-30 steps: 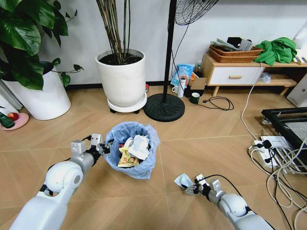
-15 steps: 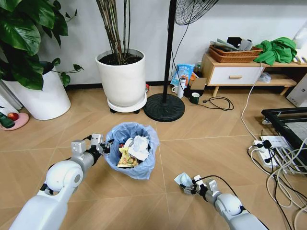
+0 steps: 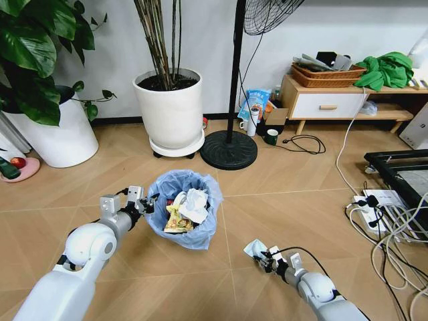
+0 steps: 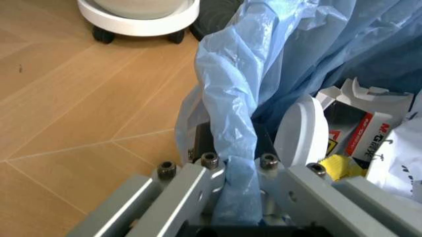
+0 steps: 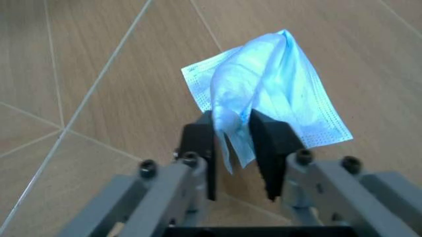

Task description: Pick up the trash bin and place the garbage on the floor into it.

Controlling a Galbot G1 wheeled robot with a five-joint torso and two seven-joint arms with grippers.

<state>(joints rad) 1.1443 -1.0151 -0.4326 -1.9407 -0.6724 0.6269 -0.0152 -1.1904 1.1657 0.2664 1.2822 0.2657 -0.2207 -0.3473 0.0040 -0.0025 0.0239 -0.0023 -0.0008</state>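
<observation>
1. The blue liner hides most of the dark trash bin (image 3: pixel 184 208), which hangs above the floor (image 3: pixel 287 200).
2. Inside lie a white tissue (image 3: pixel 194 204) and a yellow wrapper (image 3: pixel 175 220).
3. The left claw (image 3: pixel 144 202) is clenched on the liner at the rim.
4. The right claw (image 5: pixel 231 140) closes on a light-blue face mask (image 5: pixel 277 84) just above the floor.

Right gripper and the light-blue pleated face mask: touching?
Touching. The right wrist view shows the right gripper closing on a bunched fold of the light-blue pleated face mask.
</observation>
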